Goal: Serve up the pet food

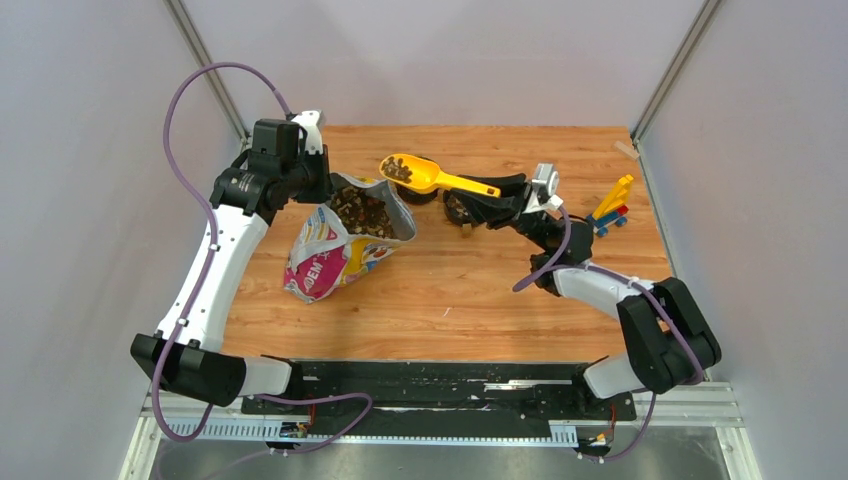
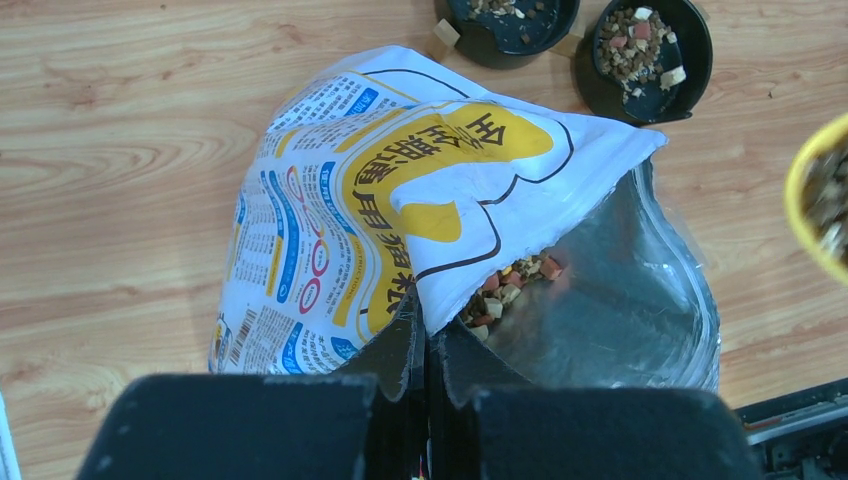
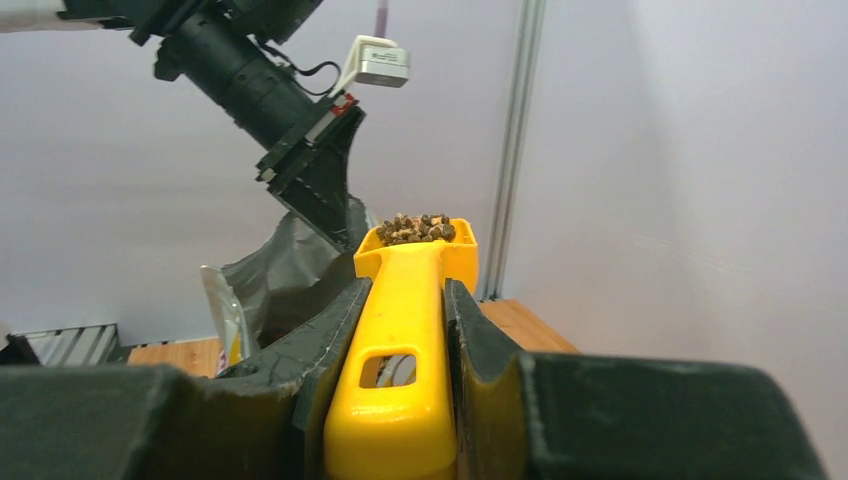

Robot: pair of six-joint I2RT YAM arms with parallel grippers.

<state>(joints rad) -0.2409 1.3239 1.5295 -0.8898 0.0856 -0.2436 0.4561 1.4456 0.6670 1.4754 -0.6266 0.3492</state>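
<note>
The printed food bag (image 1: pixel 335 245) lies open on the table, kibble (image 1: pixel 362 212) showing in its mouth; it also shows in the left wrist view (image 2: pixel 515 285). My left gripper (image 1: pixel 322 180) is shut on the bag's rim (image 2: pixel 425 320), holding the mouth open. My right gripper (image 1: pixel 503 192) is shut on the handle of the yellow scoop (image 1: pixel 425 175), held above the table just right of the bag. The scoop's bowl holds a heap of kibble (image 3: pixel 415 229). Two black bowls (image 2: pixel 650 55) (image 2: pixel 505 25) stand beyond the bag, each with some kibble.
A small toy of coloured bricks (image 1: pixel 613 207) stands at the right edge of the wooden table (image 1: pixel 470 300). Metal frame posts and grey walls close in the back and sides. The black bowls sit under the scoop and right gripper in the top view (image 1: pixel 460 208).
</note>
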